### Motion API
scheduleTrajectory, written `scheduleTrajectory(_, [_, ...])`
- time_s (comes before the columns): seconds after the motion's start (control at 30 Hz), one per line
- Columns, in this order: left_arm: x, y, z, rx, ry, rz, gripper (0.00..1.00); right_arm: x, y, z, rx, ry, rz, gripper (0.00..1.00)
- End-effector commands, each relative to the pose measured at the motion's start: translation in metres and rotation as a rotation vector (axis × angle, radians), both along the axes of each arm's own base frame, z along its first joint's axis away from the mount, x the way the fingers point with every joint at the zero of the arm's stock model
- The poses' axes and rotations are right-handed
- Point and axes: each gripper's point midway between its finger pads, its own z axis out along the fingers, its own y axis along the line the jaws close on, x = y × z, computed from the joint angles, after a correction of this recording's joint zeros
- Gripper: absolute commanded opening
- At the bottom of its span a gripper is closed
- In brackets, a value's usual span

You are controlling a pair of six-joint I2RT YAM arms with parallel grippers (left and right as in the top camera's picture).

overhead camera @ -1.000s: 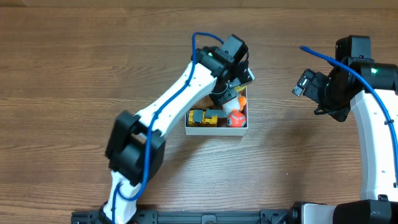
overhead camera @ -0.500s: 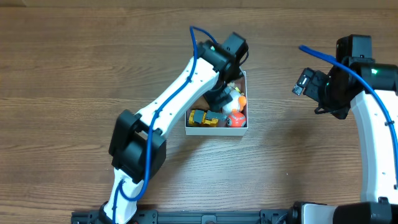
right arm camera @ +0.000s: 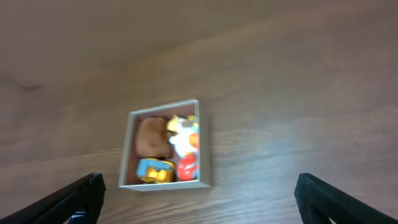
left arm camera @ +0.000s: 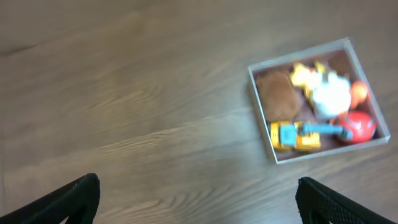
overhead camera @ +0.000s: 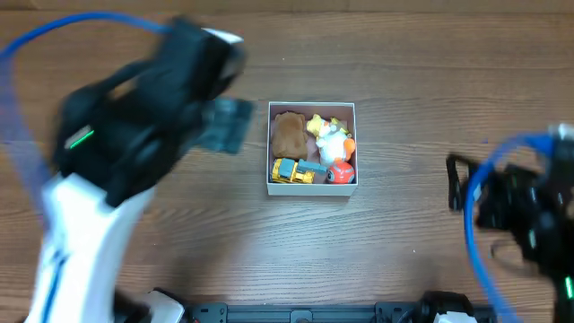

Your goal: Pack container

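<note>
The container (overhead camera: 312, 187), a shallow white box with a pink inside, sits at the table's middle. It holds a brown plush (overhead camera: 289, 135), a white and yellow duck toy (overhead camera: 330, 136), a yellow and blue truck (overhead camera: 298, 170) and a red round toy (overhead camera: 340, 172). My left gripper (left arm camera: 198, 199) hangs open and empty high over bare wood, with the container (left arm camera: 260, 112) to its upper right. My right gripper (right arm camera: 199, 190) is also open and empty, high up, with the container (right arm camera: 165, 185) below and slightly left of centre. Both arms are blurred overhead.
Wood-grain tabletop (overhead camera: 404, 72) surrounds the box on all sides. The left arm (overhead camera: 134, 117) looms large and blurred at the left of the overhead view. The right arm (overhead camera: 520, 206) with its blue cable is at the right edge.
My left gripper has opened, lifted out of the container and swung far left and upward. The brown plush now shows inside the box. The right arm has moved toward the front of the table.
</note>
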Motion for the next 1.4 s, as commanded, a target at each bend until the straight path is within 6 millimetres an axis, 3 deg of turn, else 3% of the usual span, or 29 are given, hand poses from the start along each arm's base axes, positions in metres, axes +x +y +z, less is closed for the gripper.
scheduleTrajectory(0.0, [-0.030,0.038,0.031,-0.084,-0.125,0.159,1.00,-0.033,0.010,0.018,-0.028,-0.122,0.065,1.00])
scheduleTrajectory(0.17, [-0.059,0.067,0.051,-0.098,-0.231,0.238,1.00,-0.056,0.012,0.021,-0.033,-0.167,0.065,1.00])
scheduleTrajectory(0.4, [-0.079,0.075,0.056,-0.115,-0.267,0.232,1.00,-0.059,0.012,0.012,-0.028,-0.127,0.065,1.00])
scheduleTrajectory(1.13, [-0.077,0.072,0.054,-0.121,-0.256,0.222,1.00,-0.060,0.012,0.011,-0.028,-0.123,0.064,1.00])
scheduleTrajectory(1.37, [-0.077,0.072,0.054,-0.122,-0.256,0.222,1.00,-0.039,-0.014,0.015,-0.108,-0.203,-0.068,1.00])
